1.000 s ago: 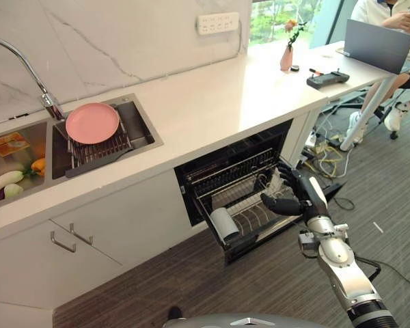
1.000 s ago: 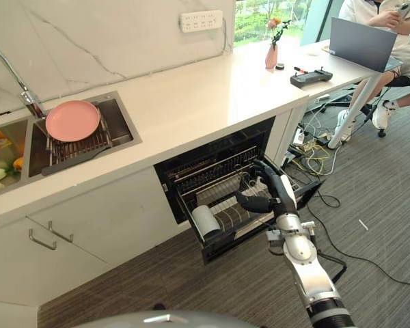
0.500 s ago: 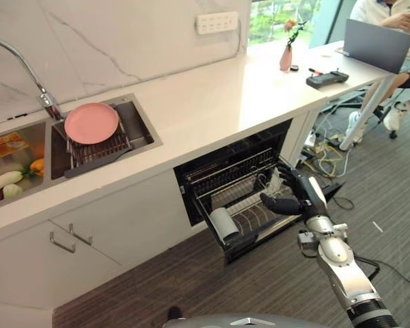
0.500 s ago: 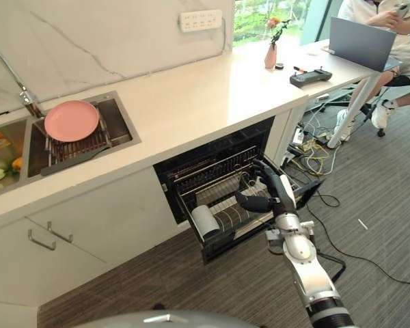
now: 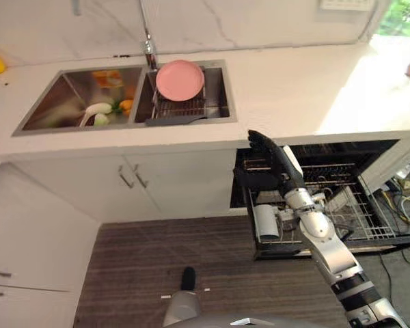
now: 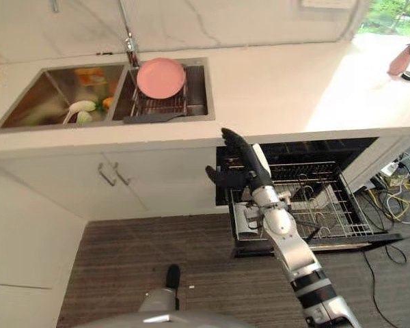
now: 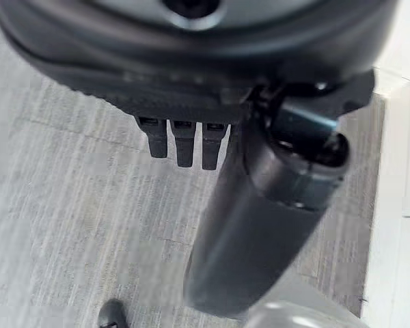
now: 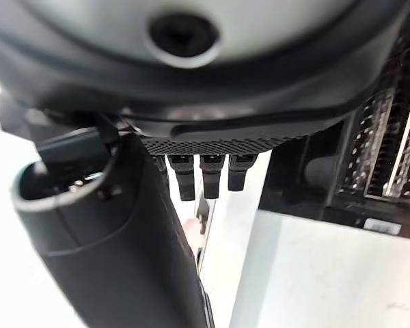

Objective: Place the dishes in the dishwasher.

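Resting in sink, pink plate (image 5: 180, 79), well apart from right hand (image 5: 268, 156)

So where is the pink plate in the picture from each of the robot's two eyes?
Left eye view: the pink plate is near the top, just left of the middle, on the rack in the sink's right basin.
Right eye view: the same spot, a bit further left.
Shared landmark: the tap just left of the plate in both.
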Motion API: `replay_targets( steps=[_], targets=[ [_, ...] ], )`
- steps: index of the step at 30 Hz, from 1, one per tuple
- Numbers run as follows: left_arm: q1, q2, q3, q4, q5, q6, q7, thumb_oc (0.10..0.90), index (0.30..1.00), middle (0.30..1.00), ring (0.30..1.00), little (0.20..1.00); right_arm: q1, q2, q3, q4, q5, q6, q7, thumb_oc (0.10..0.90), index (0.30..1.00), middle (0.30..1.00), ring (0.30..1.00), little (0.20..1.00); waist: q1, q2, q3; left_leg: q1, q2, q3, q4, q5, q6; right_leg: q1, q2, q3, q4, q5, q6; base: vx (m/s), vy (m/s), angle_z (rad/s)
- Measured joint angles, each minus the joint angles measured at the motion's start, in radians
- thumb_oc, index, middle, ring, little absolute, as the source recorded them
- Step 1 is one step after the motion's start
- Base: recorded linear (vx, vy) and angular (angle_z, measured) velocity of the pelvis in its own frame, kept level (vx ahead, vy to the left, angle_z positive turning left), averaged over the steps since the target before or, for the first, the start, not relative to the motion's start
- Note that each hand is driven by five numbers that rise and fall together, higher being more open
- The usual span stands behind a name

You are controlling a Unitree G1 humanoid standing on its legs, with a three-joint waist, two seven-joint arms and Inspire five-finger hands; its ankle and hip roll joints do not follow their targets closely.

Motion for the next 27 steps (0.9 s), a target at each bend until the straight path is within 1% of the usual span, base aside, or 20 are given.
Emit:
replay_targets(
  steps=[1,4,5,6,7,8,9,10,11,12,14,15,16,17,18,19,20,22,24,27],
  targets=[
    [0.011,0.0,0.003,0.02,0.0,0.006,0.011,0.8,0.9,0.9,0.9,0.9,0.007,-0.003,0.009,-0.01,-0.009,-0.008,-0.012,0.8,0.9,0.9,0.9,0.9,-0.025,-0.026,0.019,0.017,0.043,0.05,0.035,-0.016,-0.009,0.021,-0.034,-0.006,0.016,-0.001,0.014,-0.12,0.546,0.15],
    [0.027,-0.019,0.037,0.031,0.013,0.006,0.013,0.8,0.9,0.9,0.9,0.9,0.051,-0.037,-0.034,-0.015,-0.051,-0.017,-0.021,0.8,0.9,0.9,0.9,0.9,-0.067,-0.01,0.018,0.035,0.14,0.071,0.125,-0.054,-0.046,0.051,-0.08,-0.032,0.079,-0.01,0.048,-0.14,0.749,0.38],
    [0.018,-0.022,0.097,0.045,0.017,0.001,0.012,0.8,0.9,0.9,0.9,0.9,0.088,-0.023,-0.109,-0.008,-0.087,-0.005,-0.042,0.8,0.9,0.9,0.9,0.9,-0.078,-0.028,0.03,0.0,0.13,0.109,0.258,-0.106,-0.066,0.066,-0.18,-0.042,0.148,0.017,0.051,-0.12,0.758,0.56],
    [0.013,-0.026,0.111,0.049,0.017,0.0,0.011,0.8,0.9,0.9,0.9,0.9,0.1,-0.02,-0.139,-0.008,-0.101,-0.004,-0.055,0.8,0.9,0.9,0.9,0.9,-0.091,-0.022,0.031,-0.026,0.133,0.118,0.328,-0.157,-0.039,0.07,-0.216,-0.042,0.182,0.039,0.035,-0.11,0.799,0.54],
    [0.008,-0.024,0.111,0.054,0.017,-0.001,0.013,0.8,0.9,0.9,0.9,0.9,0.116,-0.011,-0.166,-0.009,-0.12,-0.003,-0.065,0.8,0.9,0.9,0.9,0.9,-0.094,-0.022,0.03,-0.046,0.118,0.117,0.386,-0.197,-0.015,0.072,-0.25,-0.039,0.208,0.062,0.027,-0.04,0.837,0.6],
    [-0.004,-0.019,0.064,0.045,0.021,-0.009,0.015,0.8,0.9,0.9,0.9,0.9,0.162,-0.006,-0.238,-0.017,-0.159,-0.005,-0.097,0.8,0.9,0.9,0.9,0.9,-0.109,0.001,0.024,-0.069,0.058,0.094,0.485,-0.285,0.045,0.068,-0.332,-0.046,0.288,0.185,0.006,-0.04,0.842,0.7],
    [-0.01,-0.02,0.061,0.038,0.022,-0.015,0.016,0.8,0.9,0.9,0.9,0.9,0.172,0.002,-0.262,-0.013,-0.159,-0.002,-0.1,0.8,0.9,0.9,0.9,0.9,-0.126,0.017,0.025,-0.069,0.034,0.073,0.48,-0.296,0.059,0.066,-0.348,-0.055,0.308,0.17,-0.002,-0.02,0.838,0.8],
    [-0.028,-0.007,0.048,0.023,0.038,-0.027,0.021,0.8,0.9,0.9,0.9,0.9,0.188,0.009,-0.285,-0.012,-0.168,0.0,-0.107,0.8,0.9,0.9,0.9,0.9,-0.131,0.027,0.02,-0.064,0.005,0.058,0.458,-0.293,0.103,0.043,-0.342,-0.032,0.324,0.13,0.01,-0.02,0.561,0.69],
    [-0.042,0.009,0.038,-0.006,0.058,-0.026,0.024,0.8,0.9,0.9,0.9,0.9,0.203,0.035,-0.311,-0.024,-0.19,0.003,-0.099,0.8,0.9,0.9,0.9,0.9,-0.144,0.016,0.017,-0.038,-0.063,0.036,0.412,-0.282,0.117,0.035,-0.375,-0.052,0.367,0.132,-0.037,-0.11,1.018,0.87],
    [-0.048,0.025,0.012,-0.008,0.065,-0.018,0.017,0.8,0.9,0.9,0.9,0.9,0.199,0.052,-0.303,-0.025,-0.196,0.008,-0.113,0.8,0.9,0.9,0.9,0.9,-0.164,-0.006,-0.004,-0.025,-0.143,0.083,0.4,-0.265,0.153,0.025,-0.427,-0.028,0.395,0.293,-0.057,-0.09,0.723,0.64],
    [-0.046,0.012,-0.026,-0.017,0.068,-0.023,-0.003,0.8,0.9,0.9,0.9,0.9,0.149,0.076,-0.304,0.005,-0.164,0.016,-0.114,0.8,0.9,0.9,0.9,0.9,-0.172,0.041,0.007,0.055,-0.176,0.103,0.326,-0.261,0.193,0.002,-0.508,0.009,0.466,0.464,-0.156,-0.05,0.466,0.21],
    [-0.052,0.005,-0.027,-0.024,0.067,-0.026,-0.002,0.8,0.9,0.9,0.9,0.9,0.15,0.091,-0.292,0.041,-0.131,0.017,-0.122,0.8,0.9,0.9,0.9,0.9,-0.168,0.095,-0.012,0.11,-0.184,0.082,0.242,-0.255,0.208,-0.073,-0.522,0.022,0.6,0.28,-0.055,0.01,0.44,0.02],
    [-0.044,0.016,-0.028,-0.033,0.067,-0.032,0.0,0.8,0.9,0.9,0.9,0.9,0.138,0.089,-0.272,0.056,-0.114,0.017,-0.126,0.8,0.9,0.9,0.9,0.9,-0.151,0.112,-0.016,0.125,-0.181,0.08,0.2,-0.238,0.205,-0.121,-0.499,0.062,0.645,0.18,0.035,0.05,0.314,0.1],
    [-0.045,0.036,-0.043,-0.04,0.066,-0.032,0.0,0.8,0.9,0.9,0.9,0.9,0.118,0.076,-0.245,0.057,-0.048,0.017,-0.115,0.8,0.9,0.9,0.9,0.9,-0.16,0.11,-0.006,0.157,-0.198,0.057,0.143,-0.225,0.251,-0.189,-0.422,0.1,0.661,0.077,0.1,0.12,0.242,0.21],
    [-0.055,0.05,-0.05,-0.033,0.067,-0.028,0.0,0.8,0.9,0.9,0.9,0.9,0.11,0.078,-0.24,0.052,0.004,0.016,-0.1,0.8,0.9,0.9,0.9,0.9,-0.166,0.111,0.01,0.185,-0.197,0.04,0.094,-0.206,0.269,-0.197,-0.359,0.108,0.643,0.022,0.109,0.16,0.135,0.49],
    [-0.06,0.06,-0.05,-0.03,0.067,-0.023,-0.003,0.8,0.9,0.9,0.9,0.9,0.108,0.082,-0.238,0.047,0.037,0.015,-0.091,0.8,0.9,0.9,0.9,0.9,-0.173,0.091,0.023,0.208,-0.209,0.022,0.06,-0.173,0.233,-0.203,-0.309,0.086,0.625,-0.008,0.096,0.16,0.089,0.69],
    [-0.058,0.071,-0.054,-0.014,0.068,-0.019,-0.004,0.8,0.9,0.9,0.9,0.9,0.106,0.086,-0.24,0.035,0.087,0.015,-0.091,0.8,0.9,0.9,0.9,0.9,-0.161,0.042,0.026,0.235,-0.247,-0.001,0.029,-0.176,0.258,-0.229,-0.275,0.061,0.572,-0.014,0.095,0.15,-0.032,0.73],
    [-0.057,0.053,-0.058,0.016,0.075,0.002,-0.008,0.8,0.9,0.9,0.9,0.9,0.106,0.094,-0.246,0.031,0.128,0.001,-0.098,0.8,0.9,0.9,0.9,0.9,-0.156,0.01,0.022,0.244,-0.266,-0.051,0.036,-0.188,0.237,-0.23,-0.246,0.039,0.402,-0.003,0.082,0.14,-0.102,0.87],
    [-0.049,0.029,-0.059,0.022,0.078,0.016,-0.016,0.8,0.9,0.9,0.9,0.9,0.104,0.092,-0.252,0.012,0.143,-0.007,-0.101,0.8,0.9,0.9,0.9,0.9,-0.151,0.007,0.022,0.236,-0.26,-0.078,0.045,-0.187,0.239,-0.233,-0.236,0.064,0.254,0.038,0.092,0.22,-0.041,0.75],
    [-0.029,0.002,-0.094,0.02,0.078,0.056,-0.017,0.8,0.9,0.9,0.9,0.9,0.065,0.093,-0.25,0.012,0.158,-0.014,-0.105,0.8,0.9,0.9,0.9,0.9,-0.139,0.011,0.021,0.258,-0.231,-0.102,0.044,-0.209,0.223,-0.265,-0.229,0.152,0.242,0.062,0.087,0.25,-0.029,0.43]
  ],
)
